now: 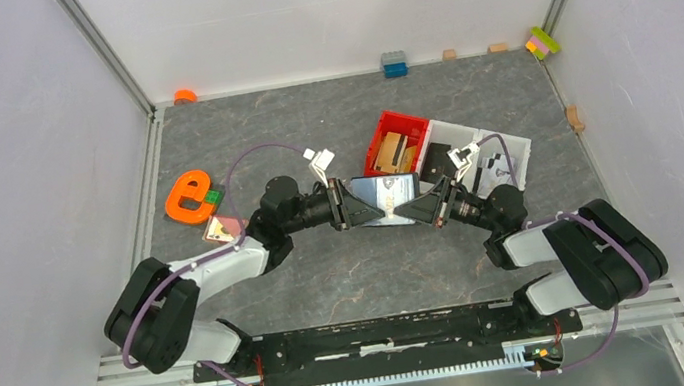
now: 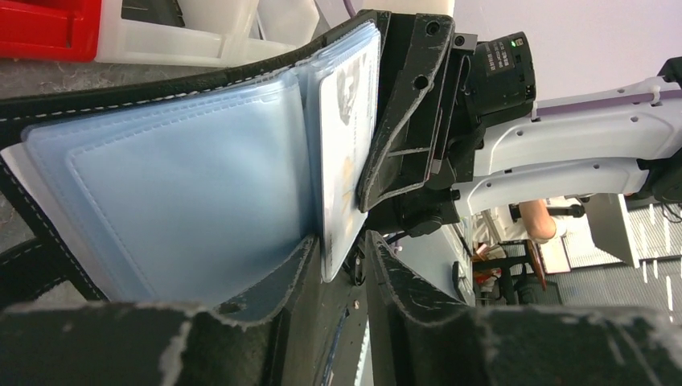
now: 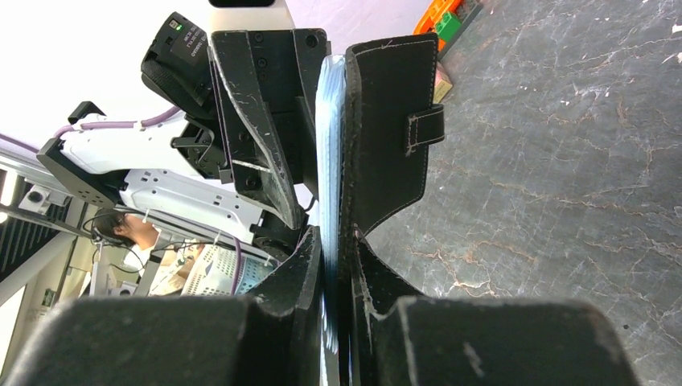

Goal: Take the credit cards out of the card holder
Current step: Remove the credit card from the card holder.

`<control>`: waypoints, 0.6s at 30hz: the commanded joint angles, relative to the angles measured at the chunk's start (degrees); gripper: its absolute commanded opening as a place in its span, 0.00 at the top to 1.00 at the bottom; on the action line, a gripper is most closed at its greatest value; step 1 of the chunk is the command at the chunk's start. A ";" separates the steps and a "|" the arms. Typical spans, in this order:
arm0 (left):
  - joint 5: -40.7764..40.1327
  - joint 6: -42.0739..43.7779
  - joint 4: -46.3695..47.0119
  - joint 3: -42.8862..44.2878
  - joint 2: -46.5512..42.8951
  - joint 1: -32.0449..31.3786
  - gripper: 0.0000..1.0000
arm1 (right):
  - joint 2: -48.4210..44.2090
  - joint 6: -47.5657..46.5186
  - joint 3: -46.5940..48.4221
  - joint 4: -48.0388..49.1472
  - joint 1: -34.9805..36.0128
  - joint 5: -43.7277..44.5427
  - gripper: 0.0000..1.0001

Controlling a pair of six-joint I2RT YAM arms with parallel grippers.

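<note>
- We see the small black folding leather-like card holder [image 1: 384,190] held over the grey marbled table [image 1: 351,283], midway between the two arms, with its pale blue plastic sleeves [image 2: 185,185] fanned open.
- The left gripper [image 2: 344,261] is closing around the card's corner at the lower edge of a sleeve. The right gripper [image 3: 334,241] is clamped over the black cover and sleeves.
- A greyish-white credit card [image 2: 342,137] stands on edge in that sleeve, its long axis running from the left fingertips toward the right gripper.
- We judge the left arm nearer the card's corner, so the pull should go back along that axis.
</note>
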 commanded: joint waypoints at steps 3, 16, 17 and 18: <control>3.10 0.78 1.24 2.19 1.01 -0.48 0.79 | 0.37 -0.46 1.14 4.50 0.64 -1.21 0.92; 0.05 1.89 -2.20 1.25 -1.86 1.31 0.98 | 0.30 -0.09 0.92 5.03 0.10 -1.39 0.71; -0.82 2.04 -2.64 0.87 -2.35 1.57 0.98 | 0.23 -0.07 0.83 5.03 -0.02 -1.31 0.72; -1.31 2.14 -2.95 0.62 -2.81 1.84 0.98 | 0.10 -0.02 0.73 5.03 -0.23 -1.22 0.73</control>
